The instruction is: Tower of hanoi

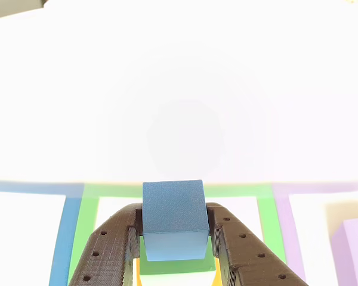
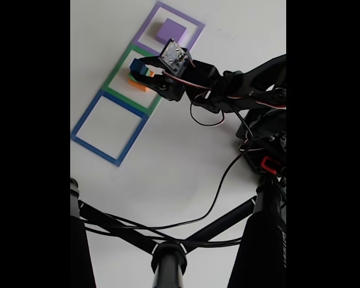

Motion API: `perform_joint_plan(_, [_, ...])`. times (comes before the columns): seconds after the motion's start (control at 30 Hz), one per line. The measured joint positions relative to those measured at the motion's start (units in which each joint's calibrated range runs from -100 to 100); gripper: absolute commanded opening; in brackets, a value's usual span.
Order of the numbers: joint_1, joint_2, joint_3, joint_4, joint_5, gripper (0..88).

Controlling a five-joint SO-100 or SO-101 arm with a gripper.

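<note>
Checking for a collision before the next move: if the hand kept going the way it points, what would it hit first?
Probably nothing: beyond the hand and its blue cube, just bare table, though glare hides depth.

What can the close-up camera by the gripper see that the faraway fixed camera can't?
In the other view: the blue cube's faces up close, squeezed between the gripper's dark fingers, with the green block and a yellow-orange edge just beneath.

In the fixed view: the whole arm, its cables, the empty blue square outline in full, and dark tripod legs.

Both: the blue cube in the gripper over the green square outline, and the purple block in the purple outline.
</note>
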Motion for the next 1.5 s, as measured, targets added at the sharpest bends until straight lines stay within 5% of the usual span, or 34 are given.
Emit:
perform_joint_plan(0.4, [0.00,6.33,-0.09,-6.74,0.00,3.4])
perform_joint_plan(0.87, [0.00,8.78,-0.09,-10.11,0.00,22.9])
perform_joint_plan(1.1, [-0.08,6.75,-0.09,-9.63,0.00,23.5])
perform_joint_plan(1.3, [-0.08,-4.56,-1.13,1.12,0.00,20.3])
perform_joint_plan(1.5, [0.16,-19.67,-9.31,25.52,0.00,2.5])
